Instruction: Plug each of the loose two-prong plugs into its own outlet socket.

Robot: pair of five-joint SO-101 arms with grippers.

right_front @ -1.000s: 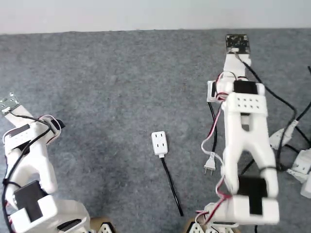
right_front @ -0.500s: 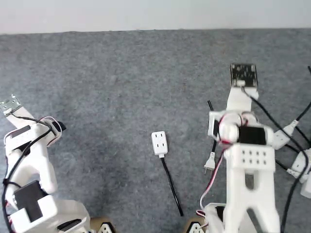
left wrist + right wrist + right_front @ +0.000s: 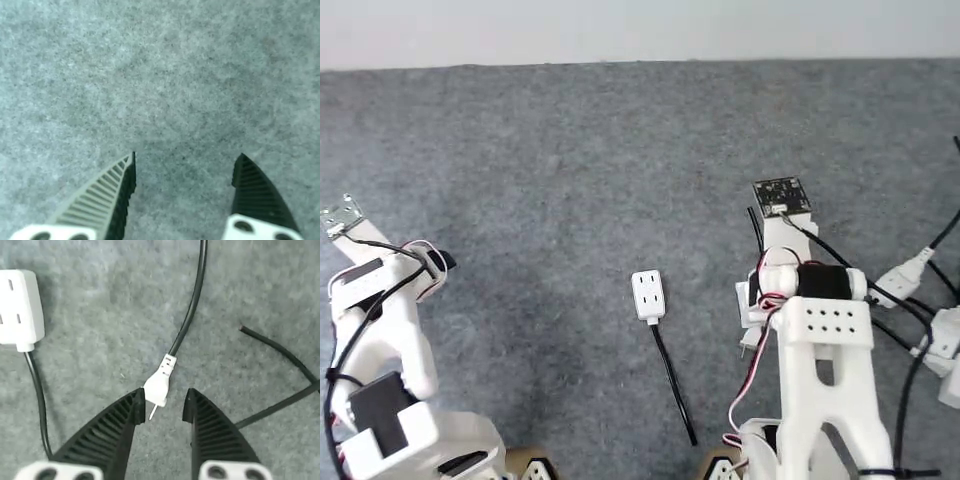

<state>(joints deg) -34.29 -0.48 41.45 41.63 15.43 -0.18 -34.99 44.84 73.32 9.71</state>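
Grey, felt-like cloth covered the table (image 3: 540, 170). At the far left of the high view the left arm (image 3: 382, 330) sat folded near the table's edge, well apart from the task's things. In its wrist view the left jaws were spread wide over bare cloth, with nothing between them.

Near the middle lay the white outlet socket (image 3: 648, 295), flat on the cloth with its slots facing up. Its black cord (image 3: 670, 385) trailed toward the near edge.

To the right of the socket stood the right arm (image 3: 820, 350), bent down over a loose white two-prong plug (image 3: 159, 384). In the right wrist view the right jaws were spread, one tip on either side of the plug's body. One tip was just beside it, though contact could not be told. The plug lay on the cloth with its prongs pointing back between the jaws and its black lead (image 3: 192, 305) running away from them. At the far right edge more white plugs (image 3: 902, 280) lay among tangled cables.

The step in hand looked like the first pickup, with the plug lined up but not yet pinched. The next move likely called for squeezing squarely on the plug's body, clear of the prongs. After that it would need lifting, turning so the prongs pointed down, and carrying left to the socket's slots.
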